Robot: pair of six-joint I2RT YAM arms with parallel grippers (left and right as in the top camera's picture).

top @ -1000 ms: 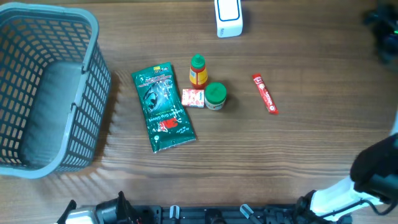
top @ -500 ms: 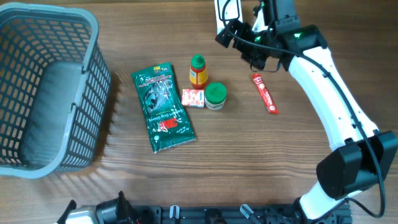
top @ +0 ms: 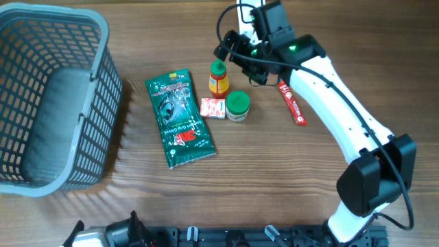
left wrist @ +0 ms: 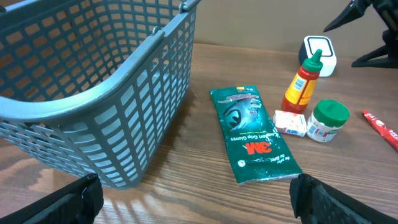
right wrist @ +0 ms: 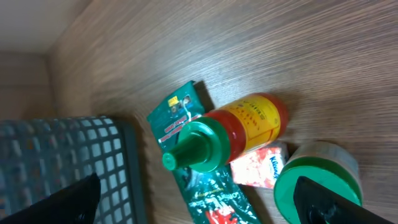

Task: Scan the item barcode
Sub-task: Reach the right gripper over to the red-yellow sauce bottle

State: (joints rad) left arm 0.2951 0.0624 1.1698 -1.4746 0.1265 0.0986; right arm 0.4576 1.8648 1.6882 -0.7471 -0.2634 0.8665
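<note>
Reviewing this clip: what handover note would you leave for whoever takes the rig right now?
Left pincer: open, empty, high at the near table edge.
Right pincer: open, empty, hovers over the sauce bottle.
Things: bottle upright beside the jar and small packet; green packet to their left; red stick to their right; scanner at the far edge; basket far left.
Done: nothing grasped or scanned.
Left: grasp an item, likely the bottle, and show its barcode to the scanner.
</note>
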